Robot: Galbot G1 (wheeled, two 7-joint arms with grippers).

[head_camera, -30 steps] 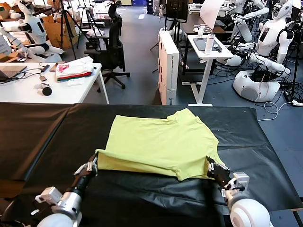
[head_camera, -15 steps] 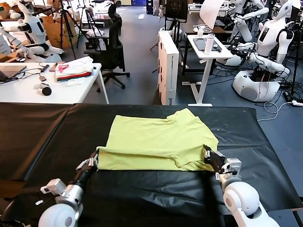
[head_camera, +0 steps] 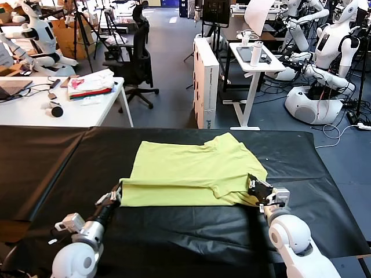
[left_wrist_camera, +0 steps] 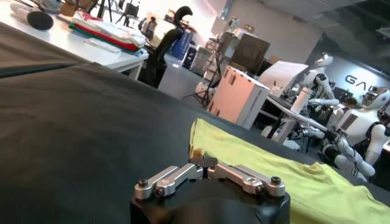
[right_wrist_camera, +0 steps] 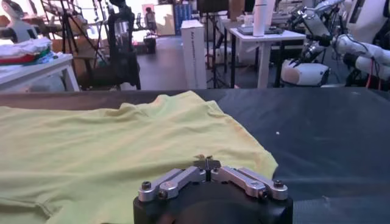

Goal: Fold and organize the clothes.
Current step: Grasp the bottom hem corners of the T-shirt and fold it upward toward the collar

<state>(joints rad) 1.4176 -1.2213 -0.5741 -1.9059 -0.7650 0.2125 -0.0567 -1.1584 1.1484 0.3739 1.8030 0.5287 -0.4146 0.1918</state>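
Note:
The lime yellow-green T-shirt (head_camera: 194,171) lies on the black table, its near edge folded up over itself. My left gripper (head_camera: 117,193) is shut on the shirt's near left corner (left_wrist_camera: 201,143). My right gripper (head_camera: 253,188) is shut on the shirt's near right corner, with the fabric pinched between its fingertips (right_wrist_camera: 207,160). The shirt spreads out ahead of it in the right wrist view (right_wrist_camera: 109,146). No white graphic shows.
The black table (head_camera: 52,162) runs wide to both sides. Behind it stand a white desk (head_camera: 35,107) with a white-and-pink cloth pile (head_camera: 91,83), an office chair (head_camera: 138,52), a white cabinet (head_camera: 206,81) and other robots (head_camera: 324,52).
Both grippers have carried the shirt's near edge away from me, folding it further over the shirt. The fold line still lies at about the same place on the table.

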